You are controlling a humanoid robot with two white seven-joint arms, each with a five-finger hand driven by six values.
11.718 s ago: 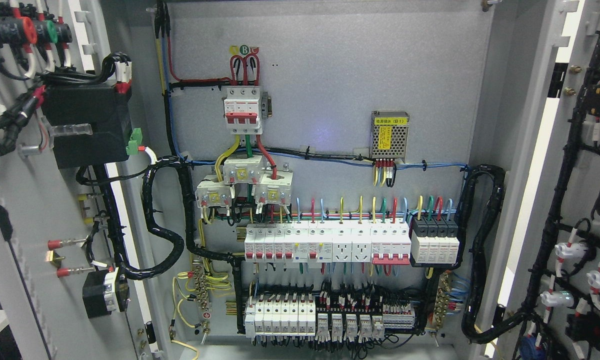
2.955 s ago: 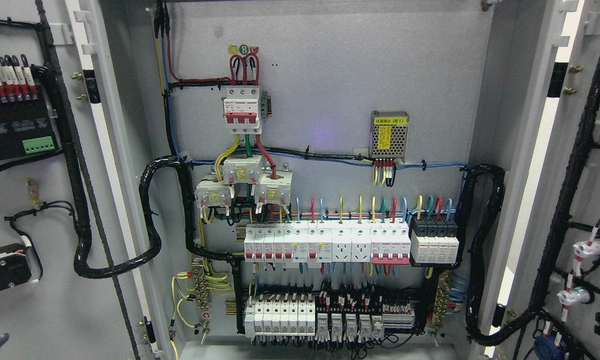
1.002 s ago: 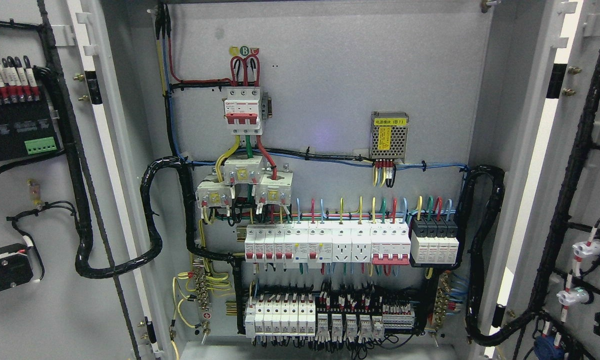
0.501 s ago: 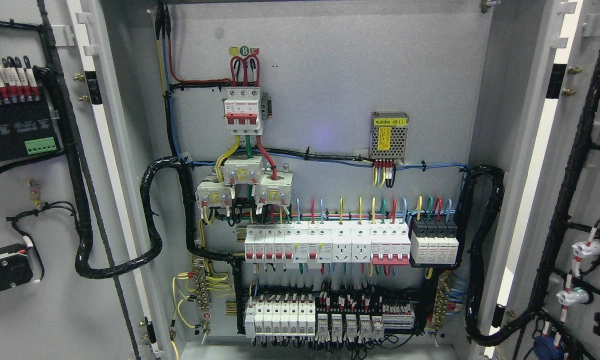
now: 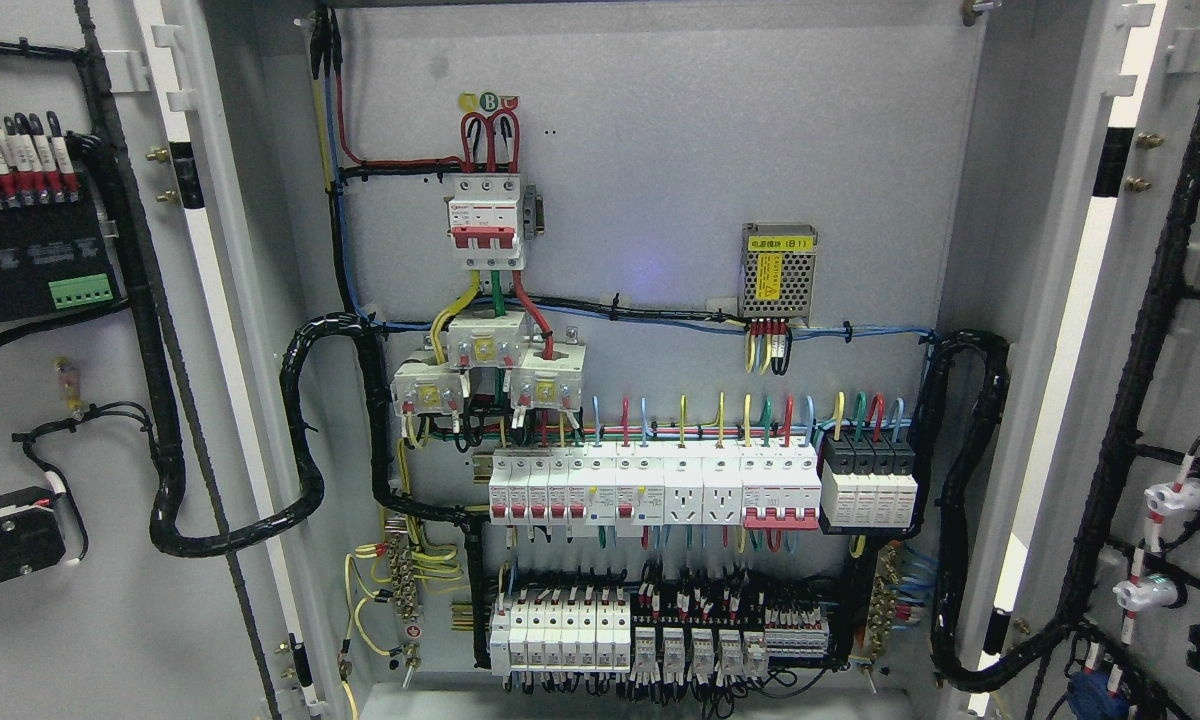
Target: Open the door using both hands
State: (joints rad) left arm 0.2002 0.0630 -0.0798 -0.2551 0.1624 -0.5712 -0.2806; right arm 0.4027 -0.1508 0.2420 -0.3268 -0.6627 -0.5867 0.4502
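Both grey doors of the electrical cabinet stand swung wide open. The left door [image 5: 70, 640] fills the left edge of the head view, its inner face carrying a black terminal block and cable loom. At the right edge the right door [image 5: 1190, 380] shows its inner face with a black cable harness and white connectors. Between them the cabinet's back panel [image 5: 660, 150] lies exposed, with rows of white breakers. Neither of my hands nor either arm is visible.
A red-and-white main breaker [image 5: 485, 222] sits high on the panel, and a small perforated power supply [image 5: 780, 260] hangs to its right. Thick black cable bundles [image 5: 300, 440] loop from each door into the cabinet. A row of white breakers [image 5: 650, 490] runs across the middle.
Since 11.7 s ago the left door has swung much further open. A grey gloved hand at the lower left corner 3 s ago has left view. The last second shows no movement.
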